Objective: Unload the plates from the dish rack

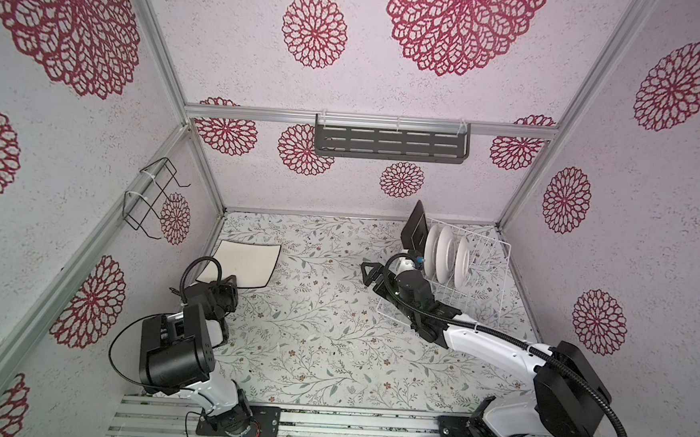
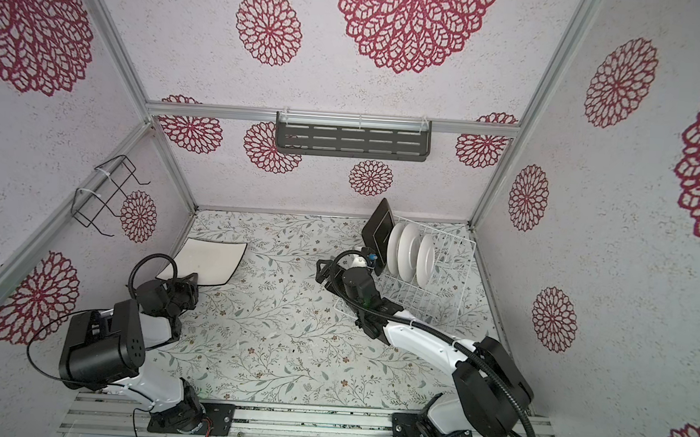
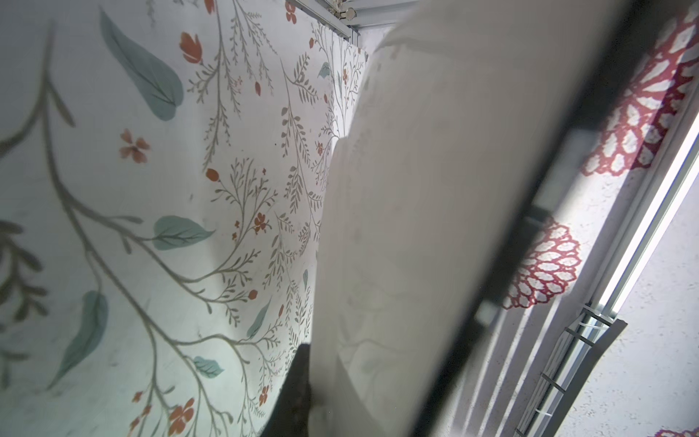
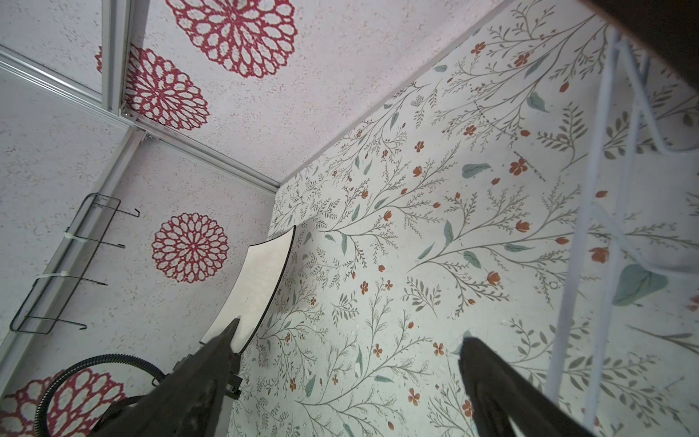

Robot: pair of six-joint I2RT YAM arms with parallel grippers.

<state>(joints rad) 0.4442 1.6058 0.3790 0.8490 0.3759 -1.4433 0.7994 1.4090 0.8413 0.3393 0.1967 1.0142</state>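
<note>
Evidently left claw (image 1: 229, 281) pinches the white plate (image 1: 245, 263) to lay it on the bench (image 1: 333, 331); right claw (image 4: 348, 342) gapes by the rack (image 1: 492, 253), ready for another.

Rack (image 1: 488, 264): thin wire, white-coated, smooth. Round plates (image 1: 446, 254): white, glazed, glossy. Black plate (image 1: 416, 227): smooth, slight sheen. Square white plate (image 1: 245, 263): smooth, matt face, dark edge. Desk (image 1: 325, 330): printed floral sheet, matt. Walls (image 1: 390, 84): grainy, rough-looking covering. Frame (image 1: 371, 121): bare metal profile, satin. Shelf (image 1: 390, 145): dark grey slotted sheet, matt. Holder (image 1: 152, 198): black wire. Arm shells (image 1: 494, 345): smooth white and black plastic.
</note>
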